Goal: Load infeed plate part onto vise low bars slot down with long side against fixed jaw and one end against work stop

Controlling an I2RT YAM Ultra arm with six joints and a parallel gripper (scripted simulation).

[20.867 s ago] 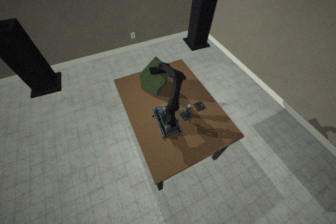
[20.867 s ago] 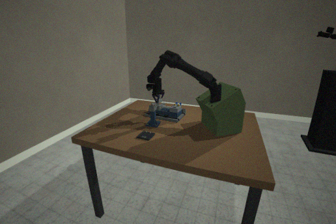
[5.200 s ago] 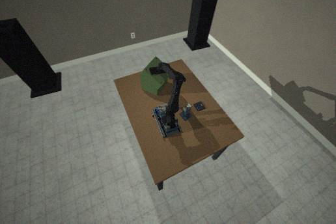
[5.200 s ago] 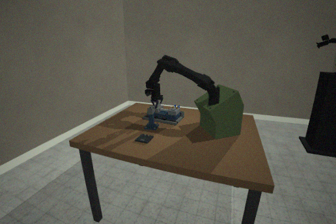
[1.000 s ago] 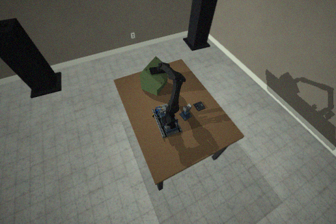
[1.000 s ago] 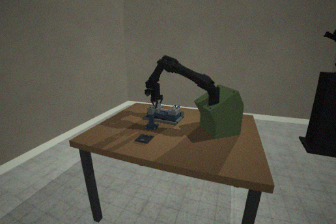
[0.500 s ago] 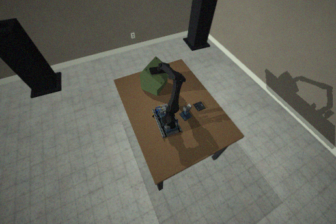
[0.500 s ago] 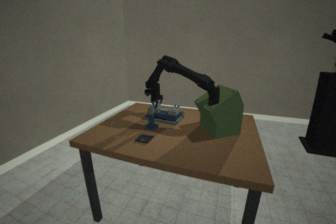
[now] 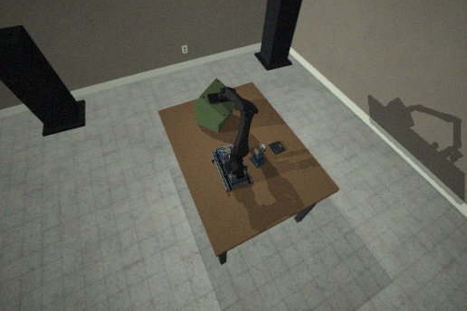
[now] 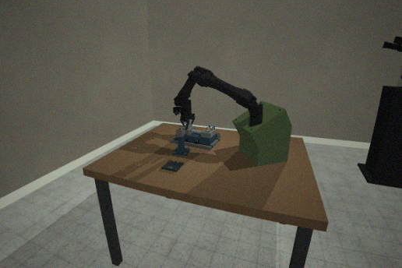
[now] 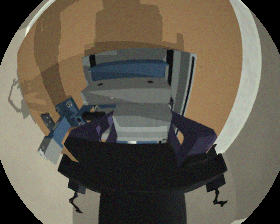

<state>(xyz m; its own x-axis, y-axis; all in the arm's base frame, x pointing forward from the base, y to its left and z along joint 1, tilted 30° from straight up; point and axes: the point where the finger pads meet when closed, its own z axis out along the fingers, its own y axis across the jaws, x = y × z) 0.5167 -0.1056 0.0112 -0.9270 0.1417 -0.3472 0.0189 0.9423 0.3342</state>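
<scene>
My gripper (image 11: 144, 137) (image 10: 187, 124) is shut on the part (image 11: 140, 120), a grey block that spans the gap between the two purple fingers. It hangs low over one end of the vise (image 9: 226, 176) (image 10: 200, 137) (image 11: 134, 70), a blue and grey fixture on the wooden table (image 9: 271, 213) (image 10: 241, 192). In the wrist view the vise's grey jaws and blue base lie just beyond the part. I cannot tell whether the part touches the bars or which way its slot faces. The arm hides the part in the top view.
The small blue V-block (image 9: 259, 155) (image 10: 181, 149) (image 11: 58, 129) stands beside the vise. The dark infeed plate (image 9: 277, 147) (image 10: 172, 166) lies bare further out. The green arm base (image 9: 213, 109) (image 10: 266, 133) sits at the table's far side.
</scene>
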